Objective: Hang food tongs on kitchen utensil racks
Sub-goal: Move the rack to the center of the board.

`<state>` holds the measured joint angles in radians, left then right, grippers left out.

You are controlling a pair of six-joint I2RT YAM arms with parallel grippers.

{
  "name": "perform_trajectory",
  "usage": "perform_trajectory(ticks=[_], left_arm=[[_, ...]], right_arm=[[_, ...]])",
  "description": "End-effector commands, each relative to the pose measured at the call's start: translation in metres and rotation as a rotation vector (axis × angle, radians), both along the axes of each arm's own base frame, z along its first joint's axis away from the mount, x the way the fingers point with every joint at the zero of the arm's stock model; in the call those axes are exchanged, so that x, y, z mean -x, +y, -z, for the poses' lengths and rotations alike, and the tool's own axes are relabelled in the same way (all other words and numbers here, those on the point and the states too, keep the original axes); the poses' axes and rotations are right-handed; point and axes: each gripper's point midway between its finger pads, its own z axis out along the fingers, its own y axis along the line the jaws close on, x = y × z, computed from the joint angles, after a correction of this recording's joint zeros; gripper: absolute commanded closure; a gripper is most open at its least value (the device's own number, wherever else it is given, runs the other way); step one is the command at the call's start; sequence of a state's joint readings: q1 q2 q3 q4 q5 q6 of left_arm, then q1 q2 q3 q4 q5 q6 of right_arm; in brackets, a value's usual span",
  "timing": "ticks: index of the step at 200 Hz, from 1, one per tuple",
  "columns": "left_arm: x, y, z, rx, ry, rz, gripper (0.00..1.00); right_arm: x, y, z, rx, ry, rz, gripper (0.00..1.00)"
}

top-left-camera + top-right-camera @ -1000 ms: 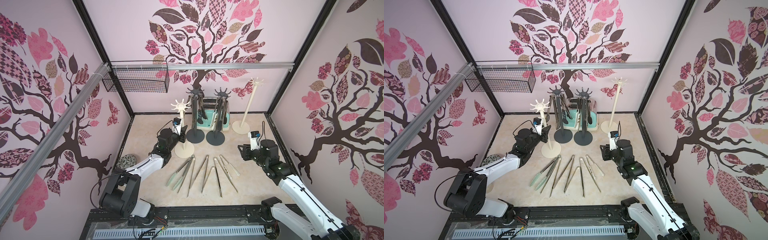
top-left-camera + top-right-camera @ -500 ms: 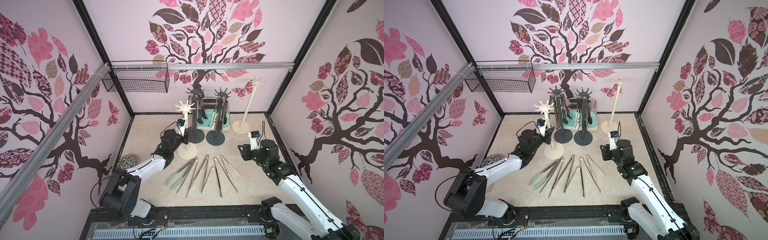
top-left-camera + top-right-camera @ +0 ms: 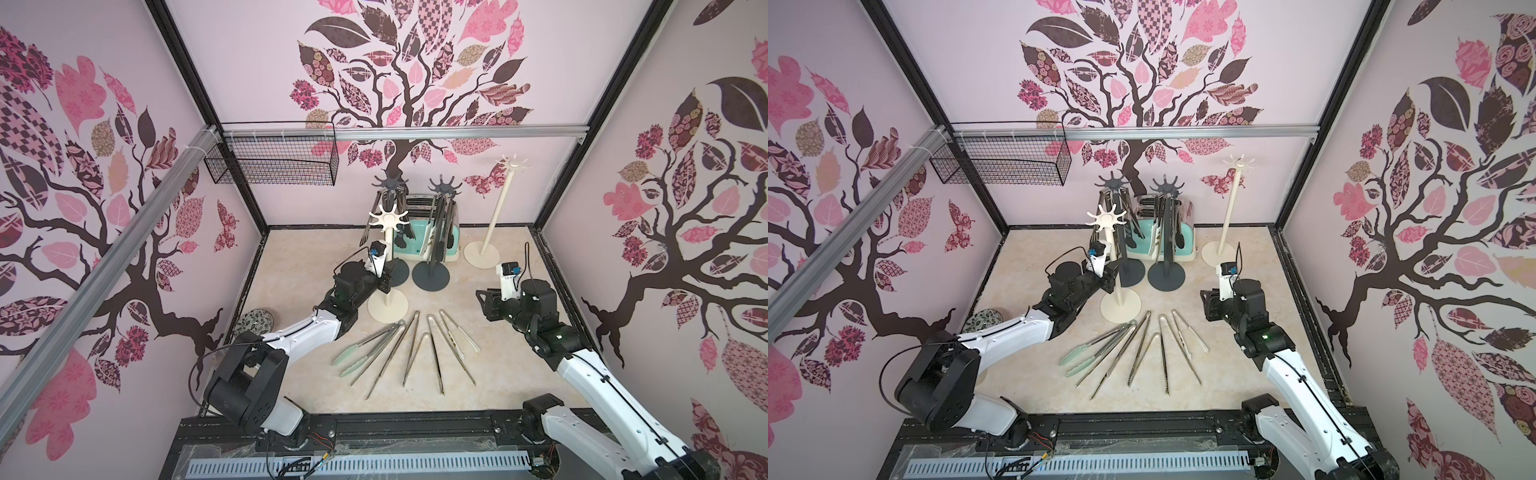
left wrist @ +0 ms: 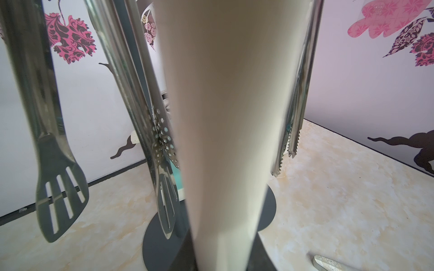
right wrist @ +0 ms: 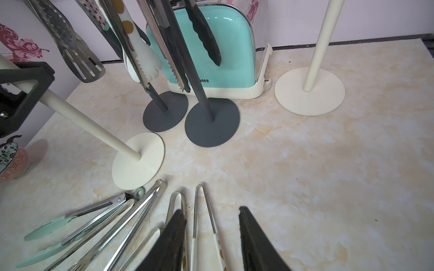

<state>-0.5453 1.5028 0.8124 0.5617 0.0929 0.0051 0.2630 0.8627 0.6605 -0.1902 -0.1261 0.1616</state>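
Cream pole between its fingers, the left gripper (image 3: 385, 280) is clamped narrowly partway up the near cream rack (image 5: 94, 127). The right gripper (image 5: 211, 213) hangs released, fingers apart around nothing, above the loose tongs (image 5: 47, 227) fanned on the tabletop (image 5: 305, 164).

The near cream rack's base lies just beyond the fan's hinge ends and just beside the left dark grey rack (image 5: 164, 112). The right dark grey rack (image 5: 212, 122) stands next to that, with a mint toaster (image 5: 234, 51) behind both. Open tabletop spreads right of the fan to the far cream rack (image 3: 498, 208) and the black frame (image 3: 600, 112).

Racks: four, two cream and two dark grey. Loose tongs: at least five; overlaps blur the count. Hung tongs (image 5: 203, 32) crowd both dark racks, too overlapped to count.
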Motion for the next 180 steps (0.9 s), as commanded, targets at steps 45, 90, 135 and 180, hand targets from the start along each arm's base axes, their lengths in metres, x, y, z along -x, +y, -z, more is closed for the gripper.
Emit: perform_trajectory(ticks=[45, 90, 135, 180], left_arm=[[0.04, -0.005, 0.12, -0.17, 0.393, 0.075, 0.87], [0.042, -0.001, 0.112, -0.181, 0.385, 0.064, 0.76], [0.048, 0.001, 0.102, -0.19, 0.38, 0.077, 0.69], [0.052, 0.012, 0.093, -0.209, 0.374, 0.04, 0.65]], right_arm=[[0.0, -0.003, -0.003, -0.007, -0.008, 0.019, 0.58], [-0.001, -0.003, -0.001, -0.006, -0.003, 0.02, 0.58], [-0.001, -0.003, 0.002, -0.006, 0.012, 0.021, 0.57], [-0.001, -0.003, 0.004, -0.003, 0.018, 0.022, 0.55]])
